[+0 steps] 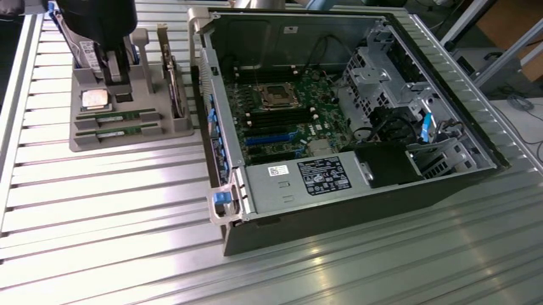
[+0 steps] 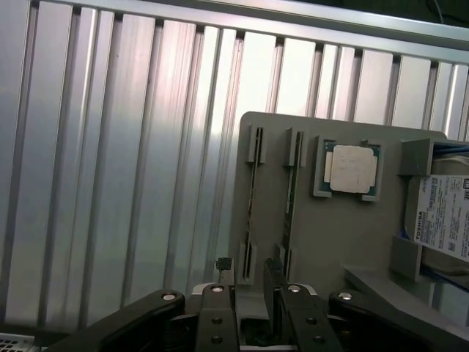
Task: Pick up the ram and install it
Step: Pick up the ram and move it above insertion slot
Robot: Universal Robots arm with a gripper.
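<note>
Green ram [image 2: 290,205] in grey holder, part-open fingers [image 2: 217,323] empty; TOSHIBA-labelled hard drive [image 2: 443,220] nearby

Counts: RAM sticks [image 1: 117,116] x2, both in grey holder [image 1: 127,145], x1. CPU chip [image 1: 93,98] x1. Hard drive [image 2: 443,216] x1. Upright card [image 1: 174,82] x1, at holder's edge. Open PC case [image 1: 339,222] x1, w/ 1 motherboard [image 1: 280,121], 1 CPU socket [image 1: 276,95], 1 power supply [image 1: 301,178] inside.

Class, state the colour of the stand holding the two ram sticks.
Grey; the stand shows best in the exterior view.
</note>
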